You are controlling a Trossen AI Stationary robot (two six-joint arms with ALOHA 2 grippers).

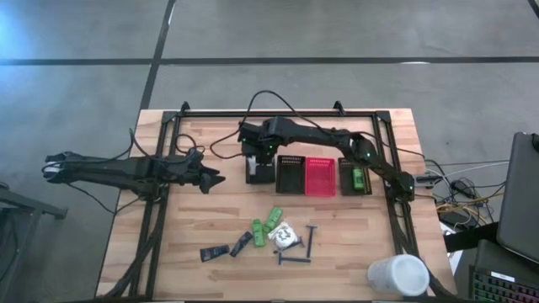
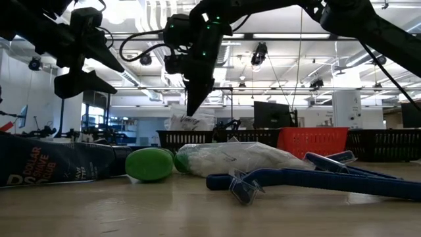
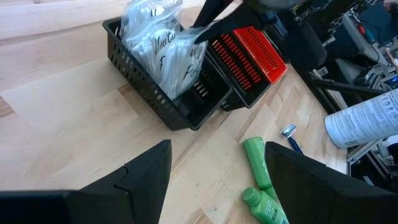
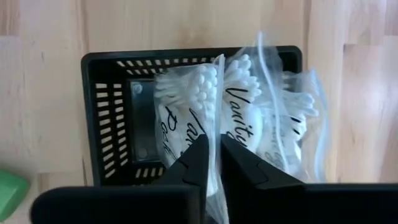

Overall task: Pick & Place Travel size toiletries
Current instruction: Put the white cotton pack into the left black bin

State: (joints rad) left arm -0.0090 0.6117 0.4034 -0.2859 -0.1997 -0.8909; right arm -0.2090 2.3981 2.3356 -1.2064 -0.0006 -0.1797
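The right end effector point(image 1: 253, 167) hangs over the leftmost black mesh bin point(image 1: 255, 178) at the back of the bench point(image 1: 168, 252), in the overhead view. The left end effector point(image 1: 212, 179) waits to the left of that bin, fingers spread, holding nothing. In front lie loose toiletries not yet sorted: bright green little bottles point(image 1: 268, 225), small black tubes point(image 1: 215, 252), a white crinkly packet point(image 1: 281, 235) and thin dark long-handled razors point(image 1: 299, 250). A red mesh bin point(image 1: 319, 177) sits between two more black ones, and a large white cup point(image 1: 397, 275) stands at the front right corner.

From bench height, the right end effector point(image 2: 195, 105) points straight down above the bin row, its tips nearly together.

The left wrist camera shows clear crinkly packets of cotton swabs point(image 3: 163, 50) standing up out of the black bin point(image 3: 149, 93), with the right arm's fingers above them.

The right wrist camera looks down into the bin point(image 4: 106, 118). The fingers point(image 4: 199, 165) stand almost pressed together with an edge of a clear swab packet point(image 4: 205, 106) between them, likely just being let go so it stays in the bin.
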